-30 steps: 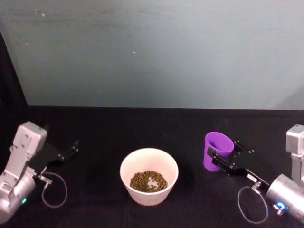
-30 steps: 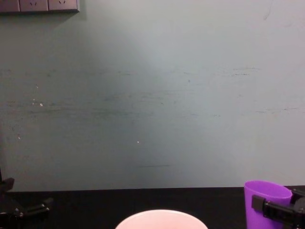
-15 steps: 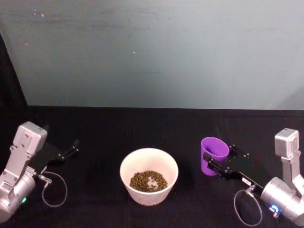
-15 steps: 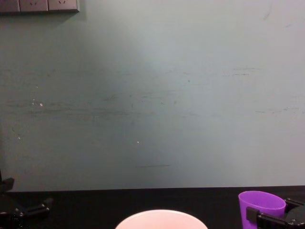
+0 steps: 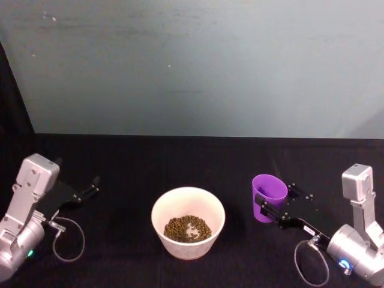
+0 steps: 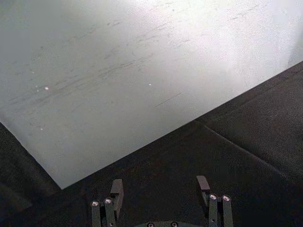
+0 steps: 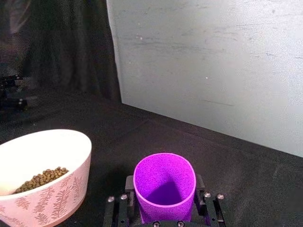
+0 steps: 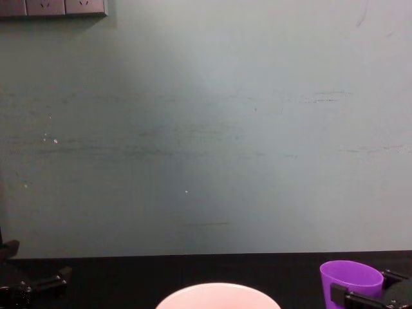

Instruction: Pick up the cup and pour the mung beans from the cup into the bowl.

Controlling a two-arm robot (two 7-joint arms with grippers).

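Well, beans already sit in the bowl (image 5: 188, 206) and the cup (image 7: 164, 186) looks empty. Right gripper (image 7: 164, 196) pinches it upright; left gripper (image 6: 161, 191) waits spread.

black table (image 5: 180, 156), bowl (image 5: 188, 223) standing on it

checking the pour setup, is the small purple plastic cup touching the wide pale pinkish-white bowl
Apart. In the head view, black tabletop shows between the purple plastic cup, held by the right gripper, and the pinkish-white bowl.
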